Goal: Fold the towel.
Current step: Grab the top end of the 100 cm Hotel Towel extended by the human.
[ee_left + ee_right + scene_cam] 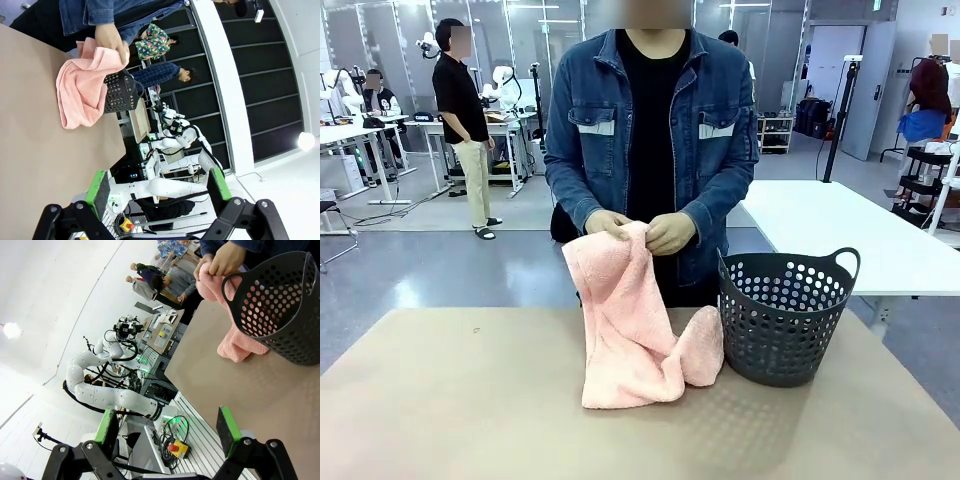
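At the worktop's (440, 400) far edge the towel (625, 330) is held by a person's hands (607, 224), its end bunched beside the dark basket (785, 320). Soft, limp cloth is likely best pinched at corners. Left tool (159, 187) and right tool (167, 426) stand open.

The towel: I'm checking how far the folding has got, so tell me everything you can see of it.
The towel is pale salmon-pink terry cloth, soft and nubby. The person pinches its bunched top edge with one hand and the other hand, so it hangs in a loose drape. Its lower end rests crumpled on the table, with one lobe bulging toward the dark basket close beside it. Whether they touch cannot be told. No neat fold shows yet.
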`<state>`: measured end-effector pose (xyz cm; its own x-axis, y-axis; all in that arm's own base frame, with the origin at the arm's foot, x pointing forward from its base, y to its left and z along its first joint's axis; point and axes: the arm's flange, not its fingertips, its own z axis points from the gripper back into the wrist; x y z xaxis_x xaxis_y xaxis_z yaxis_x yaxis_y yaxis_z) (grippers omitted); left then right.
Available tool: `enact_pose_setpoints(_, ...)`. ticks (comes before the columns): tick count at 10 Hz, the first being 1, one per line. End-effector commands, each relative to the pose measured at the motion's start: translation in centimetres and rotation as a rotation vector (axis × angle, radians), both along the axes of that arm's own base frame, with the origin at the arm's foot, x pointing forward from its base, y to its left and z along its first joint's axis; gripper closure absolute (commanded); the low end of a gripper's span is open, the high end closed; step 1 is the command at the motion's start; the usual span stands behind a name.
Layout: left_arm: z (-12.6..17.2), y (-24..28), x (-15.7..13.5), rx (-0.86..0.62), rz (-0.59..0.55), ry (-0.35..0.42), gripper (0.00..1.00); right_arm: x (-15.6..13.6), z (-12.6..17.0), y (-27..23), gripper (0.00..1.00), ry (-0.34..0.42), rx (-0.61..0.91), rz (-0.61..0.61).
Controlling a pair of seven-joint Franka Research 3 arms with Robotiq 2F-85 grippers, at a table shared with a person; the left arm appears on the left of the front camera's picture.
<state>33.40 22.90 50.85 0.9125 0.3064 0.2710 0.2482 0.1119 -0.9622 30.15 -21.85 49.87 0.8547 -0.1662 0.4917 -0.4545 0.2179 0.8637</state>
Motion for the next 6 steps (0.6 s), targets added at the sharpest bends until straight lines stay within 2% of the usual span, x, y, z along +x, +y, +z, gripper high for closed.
enact_pose_setpoints(1,-0.05,0.13,-0.08,-0.001,-0.008,-0.005,0.0,0.0,0.08,-0.04,0.0,-0.013,0.008,0.001)
enact_pose_setpoints(6,-0.05,0.13,-0.08,-0.001,-0.008,-0.005,0.0,0.0,0.08,-0.04,0.0,-0.013,0.008,0.001)
